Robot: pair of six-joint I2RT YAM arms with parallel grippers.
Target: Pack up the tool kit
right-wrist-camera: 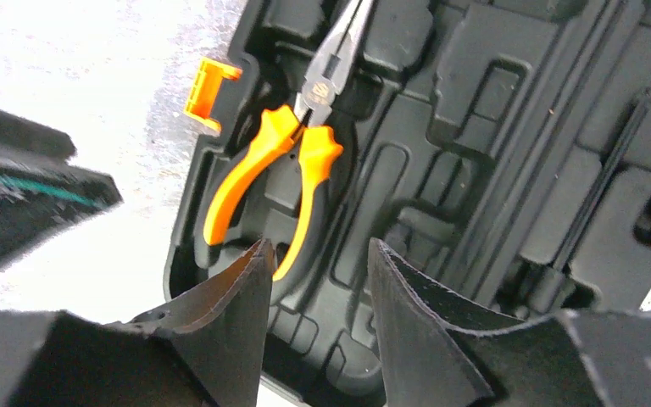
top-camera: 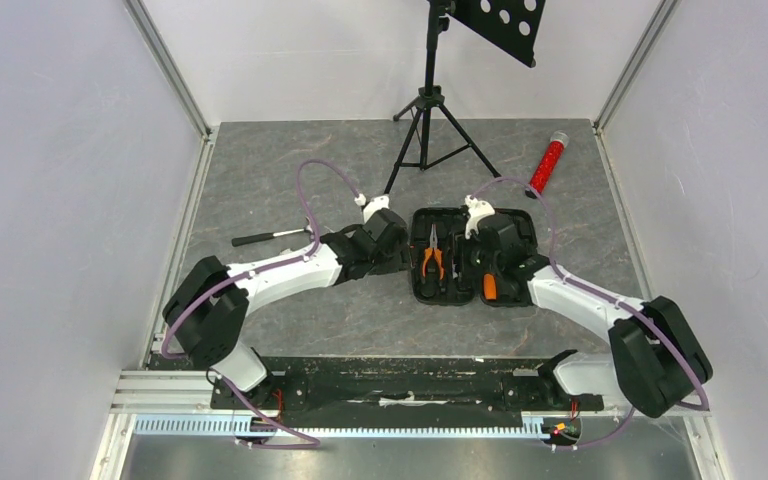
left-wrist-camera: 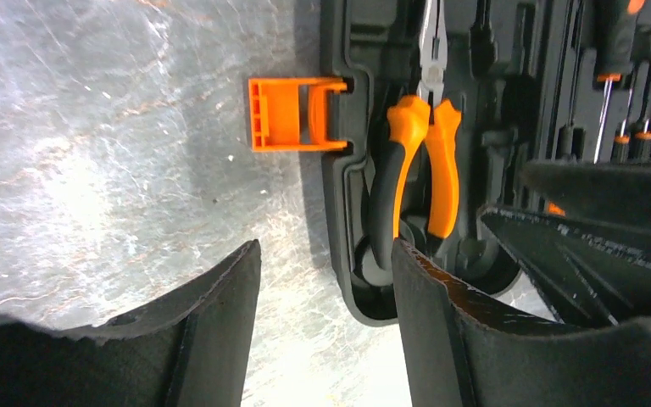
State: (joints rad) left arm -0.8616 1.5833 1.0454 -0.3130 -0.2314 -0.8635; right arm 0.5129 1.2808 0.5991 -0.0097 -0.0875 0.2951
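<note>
Your right gripper (right-wrist-camera: 318,254) over the open tool kit case (right-wrist-camera: 475,127), jaws parted, nothing between them, orange-handled pliers (right-wrist-camera: 301,161) seated in their recess just ahead, one fingertip close to a handle, orange latch (right-wrist-camera: 203,93) jutting from the case's edge.

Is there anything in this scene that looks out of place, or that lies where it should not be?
Yes. One long tool with a black grip lies loose on the table, well to the left of the open case. The pliers already sit in their slot, so this tool looks left out of the kit.
</note>
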